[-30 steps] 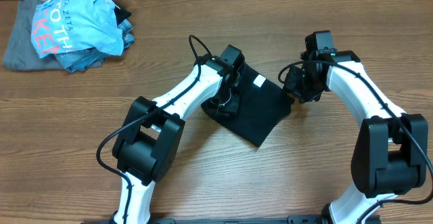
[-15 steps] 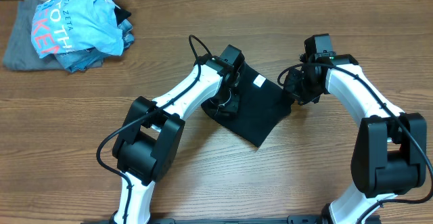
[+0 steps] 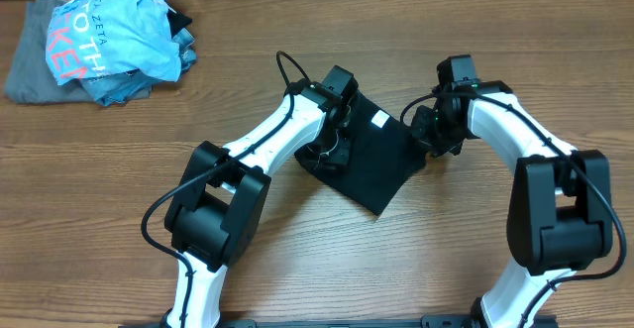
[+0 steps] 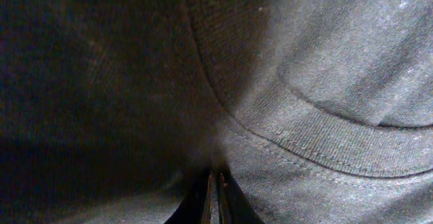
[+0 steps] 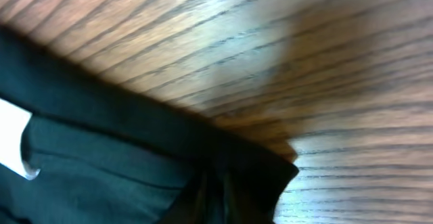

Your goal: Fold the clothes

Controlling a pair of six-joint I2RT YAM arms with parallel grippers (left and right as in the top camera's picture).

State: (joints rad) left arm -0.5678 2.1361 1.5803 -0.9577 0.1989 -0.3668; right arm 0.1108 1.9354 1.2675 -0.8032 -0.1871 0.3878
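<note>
**Black T-shirt almost folded, both arms at its corners**

The wood-grain bench (image 3: 99, 229) is brown and bare along its near side. In the middle lies the black T-shirt (image 3: 381, 169), folded down to a small diamond with its white tag (image 3: 378, 119) facing up.

The left pincer (image 4: 215, 195) is clenched on the cloth at the shirt's left corner, just below the collar seam (image 4: 304, 132). The right pincer (image 5: 211, 197) sits at the right corner. It is dark and blurred against the fabric, so I cannot tell its grip.

The fold looks near its end. The next move probably calls for a last tuck or a clean release that does not drag the cloth.

At the far left, a light blue shirt (image 3: 119, 31) is heaped on a grey garment (image 3: 25, 65). Nothing of the room shows.
</note>
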